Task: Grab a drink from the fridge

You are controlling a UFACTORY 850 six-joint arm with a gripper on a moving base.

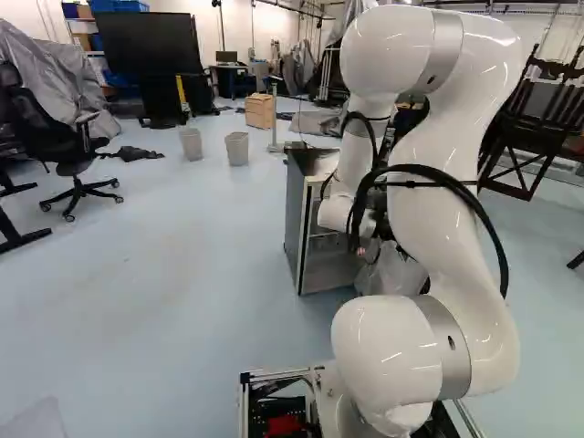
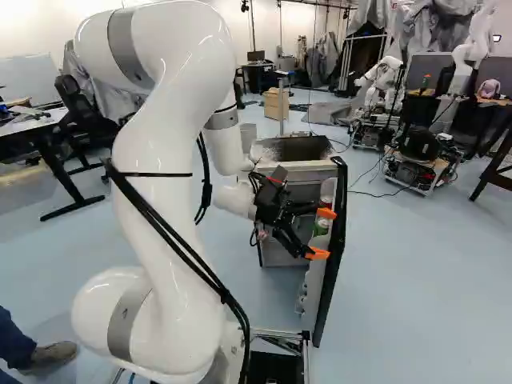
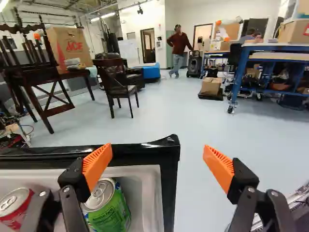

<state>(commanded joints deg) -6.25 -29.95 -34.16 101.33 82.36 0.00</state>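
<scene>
My gripper [image 2: 322,233] stands open at the inner side of the fridge door [image 2: 330,272], which is swung open from the fridge [image 2: 294,173]. In the wrist view, the open gripper [image 3: 158,157] has the door's black edge between its fingers. A green can [image 3: 109,208] stands in the door's pale shelf, under and partly behind one finger; the other finger is over the floor outside the door. Farther along the shelf, a red can [image 3: 15,207] is partly cut off. Neither can is gripped. The grey side of the fridge [image 1: 294,219] shows in the left base view.
Beyond the door, the wrist view shows dark wooden chairs [image 3: 116,86] and a blue table [image 3: 244,72]. Two bins [image 1: 236,149] and an office chair [image 1: 73,164] stand in the left base view. Another robot [image 2: 384,84] is behind the fridge. A shoe [image 2: 52,356] is near my base.
</scene>
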